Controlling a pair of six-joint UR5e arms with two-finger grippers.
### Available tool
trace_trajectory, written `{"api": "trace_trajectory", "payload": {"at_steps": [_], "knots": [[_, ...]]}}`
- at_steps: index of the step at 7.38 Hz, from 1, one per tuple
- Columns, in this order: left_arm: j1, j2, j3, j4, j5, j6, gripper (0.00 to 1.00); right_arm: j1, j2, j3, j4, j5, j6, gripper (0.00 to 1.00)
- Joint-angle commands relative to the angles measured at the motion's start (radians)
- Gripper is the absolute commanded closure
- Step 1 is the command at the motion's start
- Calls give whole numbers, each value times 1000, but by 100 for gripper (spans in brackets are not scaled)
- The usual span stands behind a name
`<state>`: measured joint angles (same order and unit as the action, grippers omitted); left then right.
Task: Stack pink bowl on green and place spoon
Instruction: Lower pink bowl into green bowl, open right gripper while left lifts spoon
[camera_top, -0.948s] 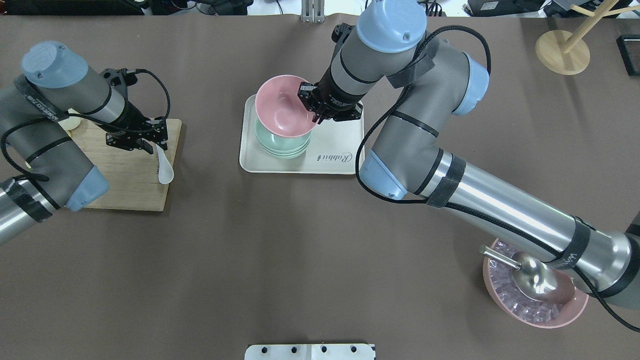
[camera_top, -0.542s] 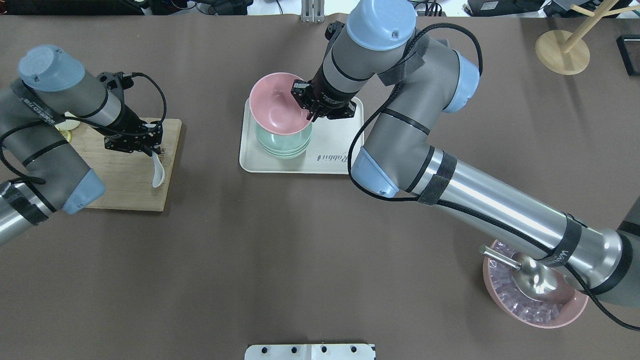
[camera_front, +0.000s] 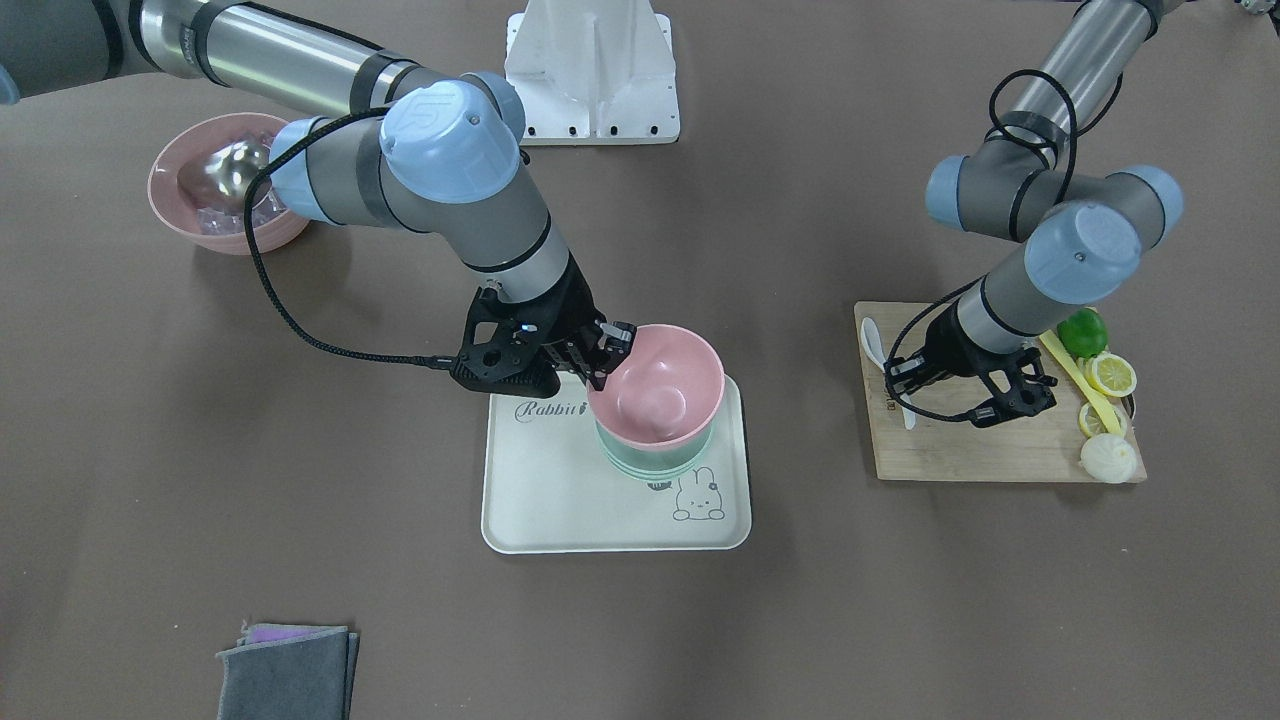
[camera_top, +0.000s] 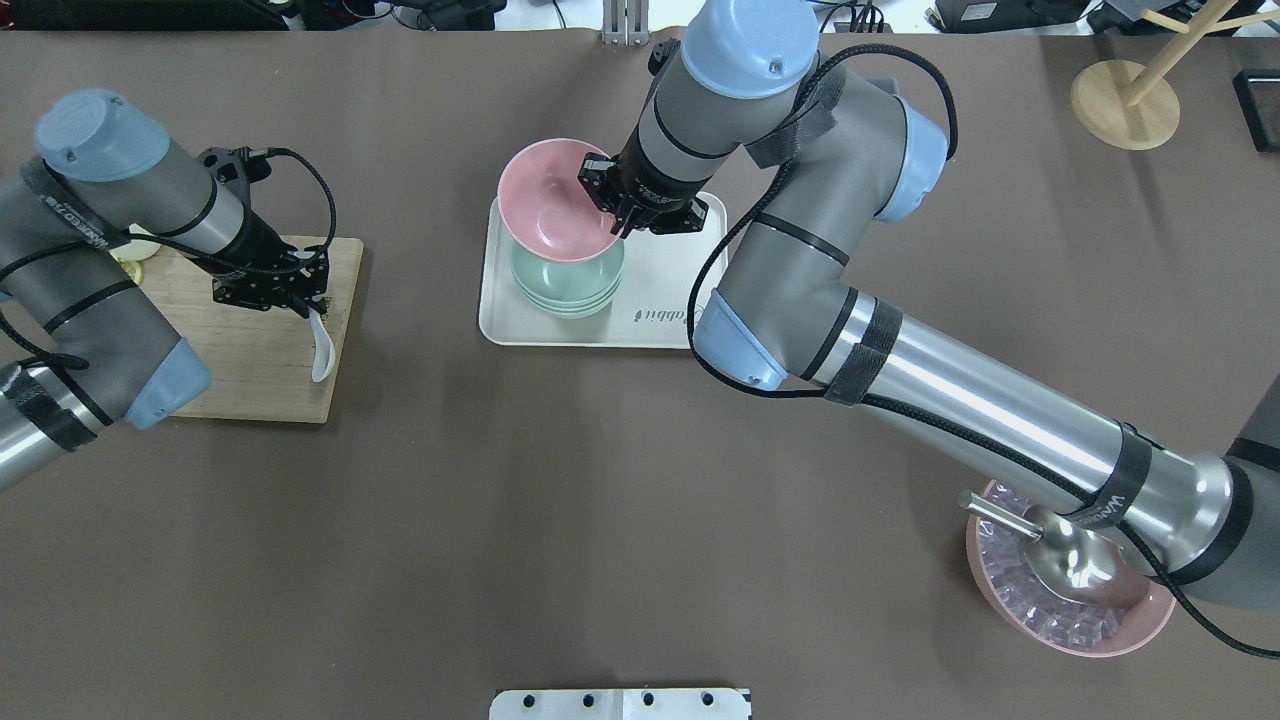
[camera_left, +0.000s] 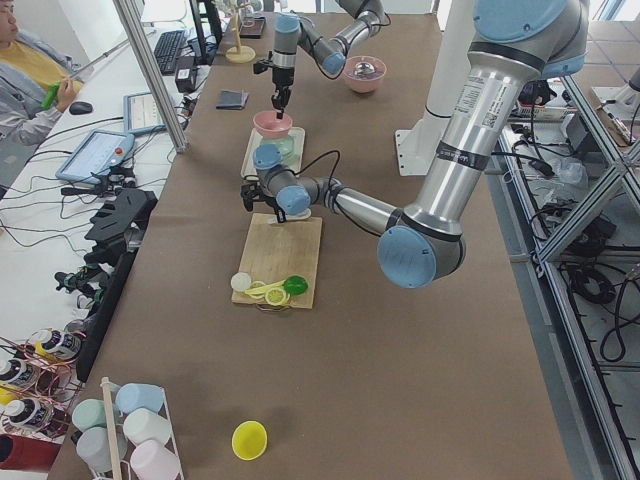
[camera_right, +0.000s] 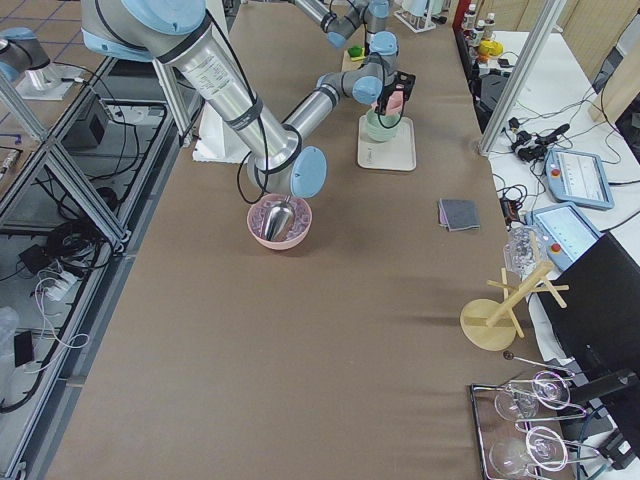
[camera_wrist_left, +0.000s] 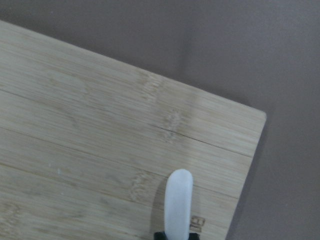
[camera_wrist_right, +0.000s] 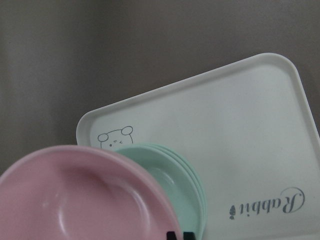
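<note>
My right gripper is shut on the near-right rim of the pink bowl, holding it tilted just over the stack of green bowls on the white tray. In the front view the pink bowl sits over the green bowls, with the right gripper at its rim. My left gripper is shut on the handle of the white spoon, just over the right edge of the wooden board. The spoon also shows in the left wrist view.
A pink bowl of ice with a metal scoop stands near my right arm's base. Lemon slices and a lime lie on the board's left side. A grey cloth lies at the table's operator edge. A wooden stand is far right.
My right gripper has carried the pink bowl a little left and farther back over the green stack. My left gripper has turned the spoon and shifted it slightly along the board's edge.
</note>
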<state>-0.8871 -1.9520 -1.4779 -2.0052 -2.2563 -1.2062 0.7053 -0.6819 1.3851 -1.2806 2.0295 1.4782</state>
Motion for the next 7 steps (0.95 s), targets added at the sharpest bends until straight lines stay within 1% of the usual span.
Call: {"api": "trace_trajectory", "payload": {"at_steps": [1, 2, 3, 4, 5, 6, 7], "knots": [[-68, -37, -25, 8, -89, -6, 100, -12, 12, -37, 7, -9, 5, 79], [-105, -62, -25, 23, -129, -7, 100, -20, 12, -35, 10, -6, 26, 73], [-114, -123, -19, 57, -129, -36, 100, -26, 13, -32, 12, -5, 46, 65], [-113, -201, -12, 92, -126, -118, 100, -26, 13, -29, 12, -3, 47, 1], [-112, -237, -10, 92, -123, -165, 100, -20, 4, 9, 10, 8, 45, 0], [-101, -305, 36, 85, -120, -209, 100, 29, -45, 46, 12, 77, 31, 0], [-54, -391, 98, 80, -62, -258, 100, 86, -124, 116, 10, 147, -4, 0]]}}
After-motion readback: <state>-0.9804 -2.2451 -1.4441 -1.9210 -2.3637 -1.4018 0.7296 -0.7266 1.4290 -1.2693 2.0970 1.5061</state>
